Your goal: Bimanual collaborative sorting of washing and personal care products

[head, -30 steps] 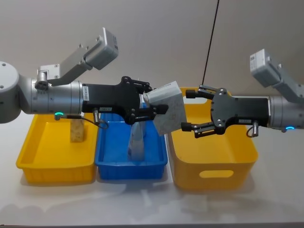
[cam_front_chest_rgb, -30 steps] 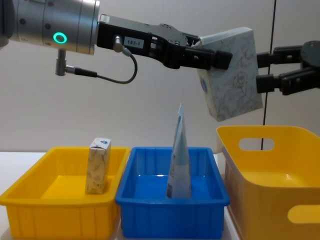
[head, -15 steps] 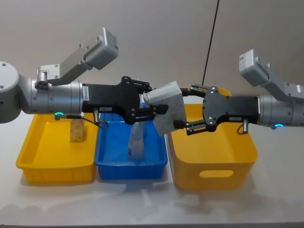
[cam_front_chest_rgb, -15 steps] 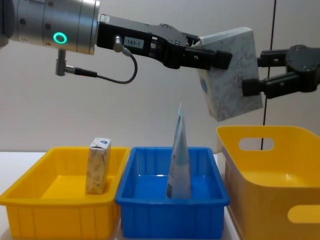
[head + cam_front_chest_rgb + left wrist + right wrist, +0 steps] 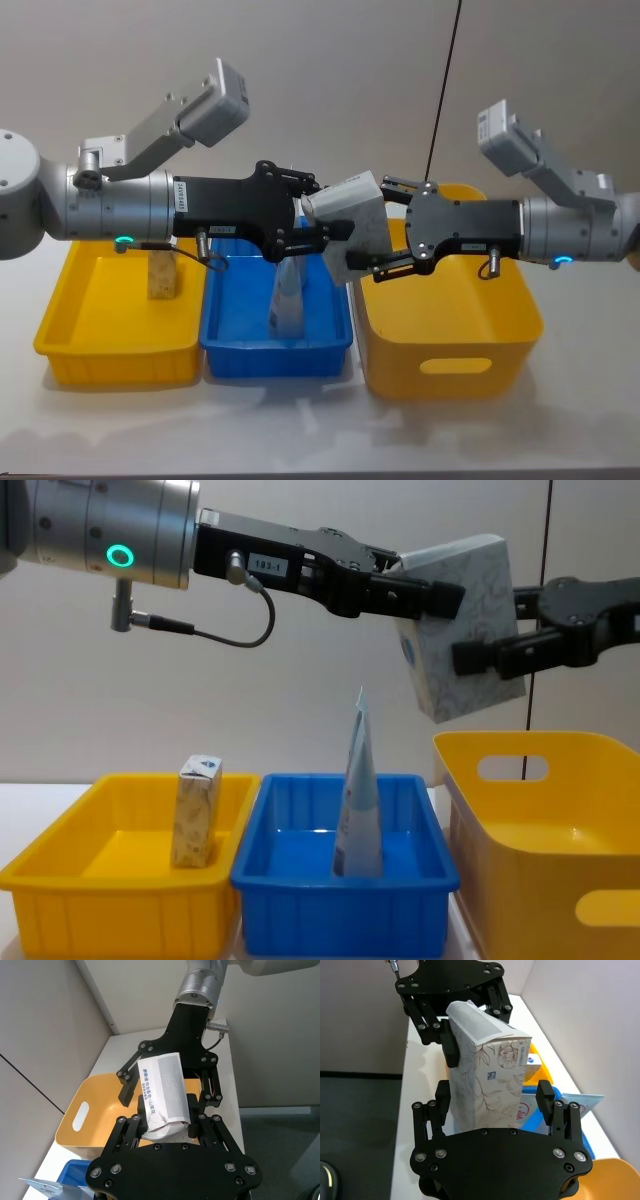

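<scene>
One box (image 5: pixel 360 205): left hand (image 5: pixel 327 211) grips, right hand (image 5: pixel 377 225) straddles.

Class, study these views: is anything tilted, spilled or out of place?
Only the marbled box is askew: the left gripper holds it tilted in mid-air, with the right gripper open, fingers either side. The tube in the blue bin stands upright; nothing is spilled.

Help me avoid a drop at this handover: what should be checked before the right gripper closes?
1. Left gripper shut on the marbled box, held in the air: ok.
2. Right gripper open, fingers straddling the box: ok.
3. Right fingers touching the box: not ok, one stands apart.
4. Tilted box square to those fingers: cannot tell.
5. Large yellow bin below the right gripper: ok.
</scene>
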Robot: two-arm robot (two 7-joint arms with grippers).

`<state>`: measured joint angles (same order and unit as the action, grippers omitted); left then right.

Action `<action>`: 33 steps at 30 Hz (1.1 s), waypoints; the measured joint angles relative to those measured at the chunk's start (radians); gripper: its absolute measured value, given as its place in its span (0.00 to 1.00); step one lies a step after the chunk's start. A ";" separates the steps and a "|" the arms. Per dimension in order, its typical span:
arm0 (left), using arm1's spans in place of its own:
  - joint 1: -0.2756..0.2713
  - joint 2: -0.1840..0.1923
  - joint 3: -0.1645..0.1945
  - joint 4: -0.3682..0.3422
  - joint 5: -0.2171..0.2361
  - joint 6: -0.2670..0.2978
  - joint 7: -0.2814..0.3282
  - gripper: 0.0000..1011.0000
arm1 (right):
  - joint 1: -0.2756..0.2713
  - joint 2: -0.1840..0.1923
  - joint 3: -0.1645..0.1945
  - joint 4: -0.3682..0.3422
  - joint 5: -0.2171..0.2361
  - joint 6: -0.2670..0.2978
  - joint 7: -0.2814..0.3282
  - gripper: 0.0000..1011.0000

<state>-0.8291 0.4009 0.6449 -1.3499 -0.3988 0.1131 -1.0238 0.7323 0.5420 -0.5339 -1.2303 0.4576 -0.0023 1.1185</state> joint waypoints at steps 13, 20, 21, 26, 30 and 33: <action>0.000 0.000 0.000 0.000 0.000 0.000 0.000 0.40 | 0.009 -0.005 -0.020 -0.003 0.019 0.057 0.016 0.80; 0.000 0.000 0.000 0.000 0.000 0.000 -0.001 0.40 | 0.012 -0.006 -0.027 -0.005 0.025 0.073 0.020 0.57; 0.000 0.000 0.000 0.000 0.000 0.000 -0.001 0.40 | 0.012 -0.006 -0.027 -0.005 0.025 0.074 0.020 0.55; 0.000 0.000 0.000 0.000 0.000 0.000 -0.001 0.40 | 0.013 -0.007 -0.029 -0.006 0.027 0.079 0.022 0.42; 0.000 0.000 0.000 0.000 0.000 0.000 -0.001 0.40 | 0.013 -0.007 -0.031 -0.006 0.029 0.082 0.024 0.36; 0.000 0.000 0.000 0.000 0.000 0.000 -0.001 0.40 | 0.013 -0.007 -0.031 -0.006 0.029 0.083 0.024 0.36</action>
<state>-0.8291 0.4013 0.6449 -1.3499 -0.3988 0.1131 -1.0244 0.7454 0.5350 -0.5652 -1.2367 0.4867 0.0807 1.1424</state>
